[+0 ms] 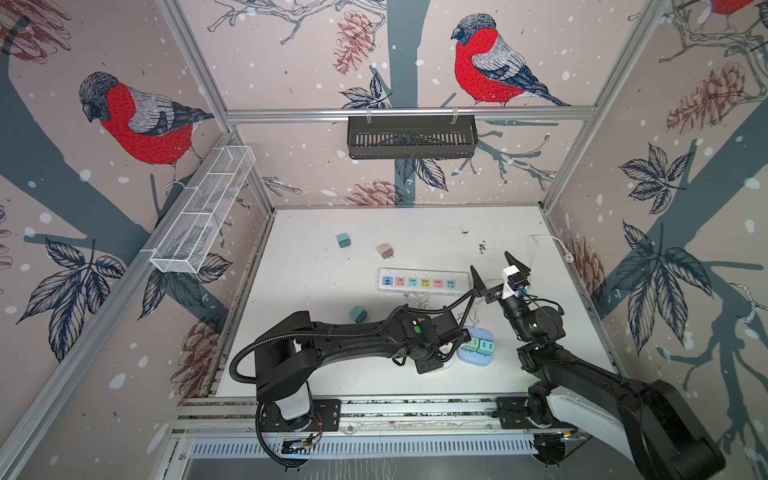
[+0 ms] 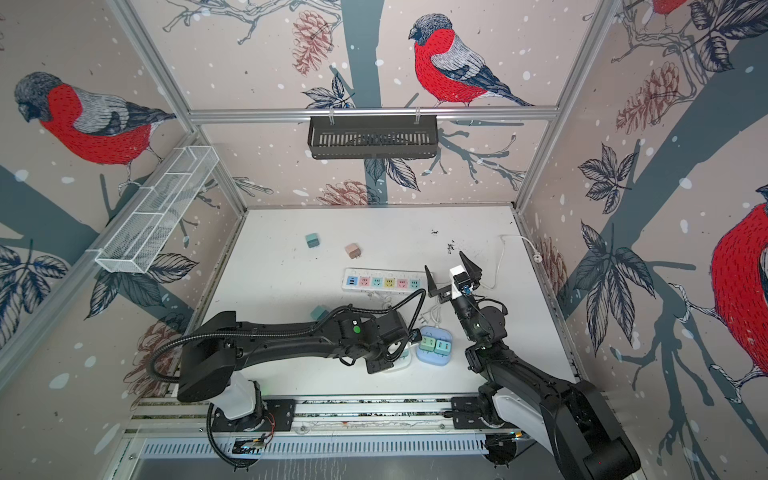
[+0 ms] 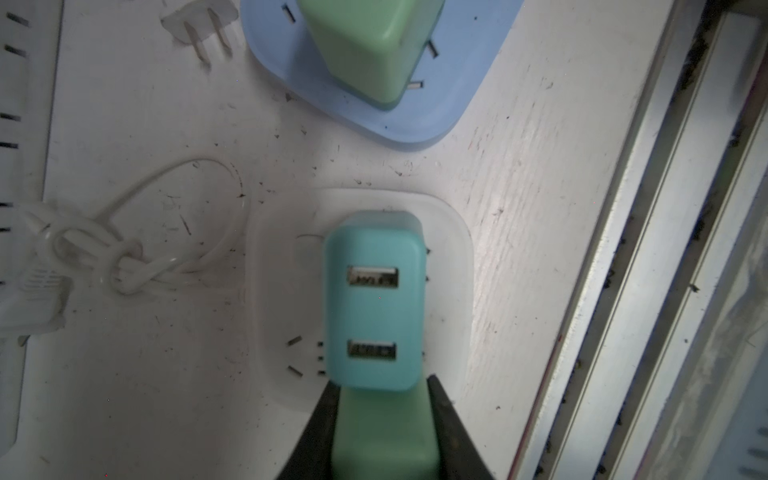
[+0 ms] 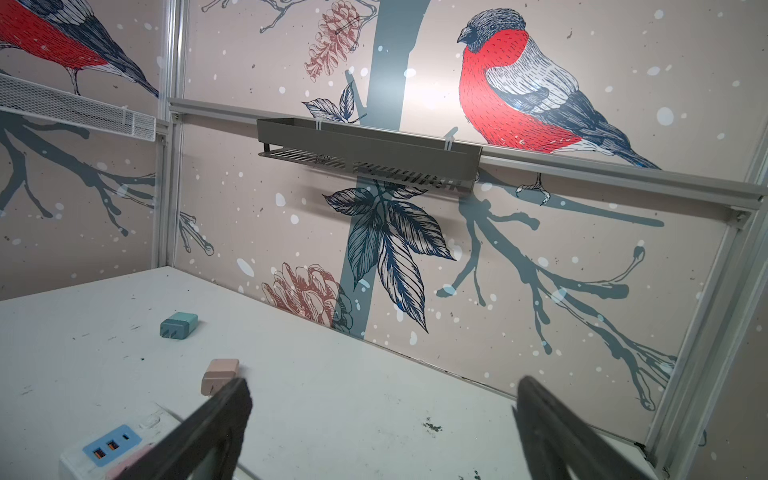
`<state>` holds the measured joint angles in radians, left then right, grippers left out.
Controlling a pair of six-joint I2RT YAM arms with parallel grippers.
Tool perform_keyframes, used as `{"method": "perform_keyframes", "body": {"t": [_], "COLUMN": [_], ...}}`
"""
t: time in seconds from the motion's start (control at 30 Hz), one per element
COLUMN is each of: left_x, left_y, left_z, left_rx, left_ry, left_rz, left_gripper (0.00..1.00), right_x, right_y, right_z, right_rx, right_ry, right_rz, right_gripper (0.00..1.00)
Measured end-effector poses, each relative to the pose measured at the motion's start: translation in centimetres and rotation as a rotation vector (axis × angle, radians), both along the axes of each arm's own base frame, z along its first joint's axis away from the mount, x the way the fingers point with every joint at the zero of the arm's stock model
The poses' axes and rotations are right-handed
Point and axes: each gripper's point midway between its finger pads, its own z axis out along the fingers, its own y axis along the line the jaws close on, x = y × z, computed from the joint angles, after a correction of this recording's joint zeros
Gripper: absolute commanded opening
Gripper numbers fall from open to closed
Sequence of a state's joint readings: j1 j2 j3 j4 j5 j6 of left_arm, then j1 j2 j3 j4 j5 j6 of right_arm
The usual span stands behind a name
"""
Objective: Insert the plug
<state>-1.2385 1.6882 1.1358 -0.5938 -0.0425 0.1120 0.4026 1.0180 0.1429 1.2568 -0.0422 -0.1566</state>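
Pinching green hard-plastic charger plug (image 3: 376, 307) by smooth sides, left gripper (image 3: 380, 386) held it over white rounded socket block (image 3: 449, 249); judged light, rigid, slippery. Right gripper (image 4: 382, 384) spread, well apart from block.

Right tool (image 2: 444, 260) near power strip (image 2: 384, 283)

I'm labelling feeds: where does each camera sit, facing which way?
Both top views: high in front, looking down on the table; both arms show.
Left wrist: looks down at the green charger in the left gripper.
Right wrist: faces the back wall past the open right gripper.
Right wrist and top views share the pink charger.
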Motion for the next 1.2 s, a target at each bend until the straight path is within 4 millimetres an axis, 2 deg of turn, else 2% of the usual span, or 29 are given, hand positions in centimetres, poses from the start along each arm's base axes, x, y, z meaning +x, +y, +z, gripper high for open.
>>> {"method": "perform_keyframes", "body": {"t": [0.47, 0.53, 0.67, 0.7, 0.73, 0.83, 1.0, 1.1, 1.2], "left_x": [0.3, 0.3, 0.4, 0.4, 0.5, 0.8, 2.0, 3.4, 5.8], "left_y": [0.2, 0.0, -0.1, -0.1, 0.1, 0.5, -0.5, -0.3, 0.9], "left_z": [-1.5, -1.4, -0.9, -0.8, -0.9, -0.4, 2.9, 6.4, 11.5], "left_rx": [-0.009, -0.018, -0.032, -0.033, -0.025, -0.009, -0.08, -0.154, -0.292], "left_ry": [0.054, 0.058, 0.053, 0.051, 0.047, 0.035, -0.035, -0.137, -0.299], "left_rz": [0.015, 0.016, 0.017, 0.017, 0.02, 0.029, 0.036, 0.07, 0.179], "left_gripper": [0.0, 0.18, 0.37, 0.74, 0.98, 0.98, 0.98, 0.99, 0.99], "right_x": [0.2, 0.3, 0.6, 0.7, 0.8, 0.9, 1.2, 1.4, 1.5], "right_y": [-0.2, -0.5, -1.2, -1.5, -1.7, -2.5, -4.2, -4.9, -4.8], "right_z": [0.2, 0.2, 0.2, 0.2, 0.3, 0.5, 0.9, 0.7, 0.5], "right_rx": [0.021, 0.031, 0.065, 0.081, 0.087, 0.131, 0.213, 0.243, 0.248], "right_ry": [0.007, 0.011, 0.025, 0.03, 0.03, 0.039, 0.061, 0.08, 0.089], "right_rz": [-0.002, -0.015, -0.038, -0.042, -0.051, -0.063, -0.093, -0.102, -0.09], "right_gripper": [1.0, 1.0, 1.0, 1.0, 1.0, 1.0, 1.0, 1.0, 1.0]}}
